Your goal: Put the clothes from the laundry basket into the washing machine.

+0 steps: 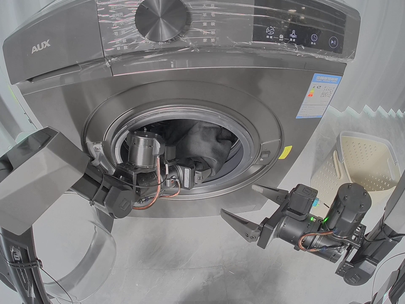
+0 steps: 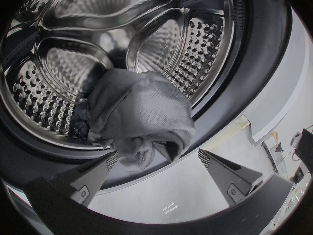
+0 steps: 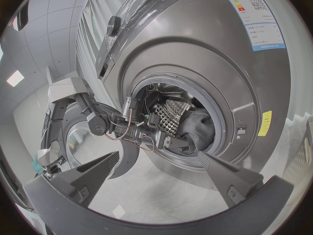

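The grey washing machine (image 1: pixel 190 85) stands with its round opening uncovered. A dark grey garment (image 1: pixel 206 142) lies bunched at the front lip of the steel drum (image 2: pixel 65 66), partly draped over the door seal. My left gripper (image 1: pixel 202 174) sits at the lower edge of the opening, open, its fingers either side of the garment's (image 2: pixel 140 115) hanging fold without closing on it. My right gripper (image 1: pixel 239 199) hovers open and empty over the floor in front of the machine, below and right of the opening. The cream laundry basket (image 1: pixel 367 161) stands on the floor at the right, no clothes visible inside.
The machine's clear round door (image 1: pixel 84 254) hangs swung open at the lower left, beside my left arm. Grey floor (image 1: pixel 181 250) stretches in front of the machine. The basket's perforated wall (image 3: pixel 298 167) is close to my right arm.
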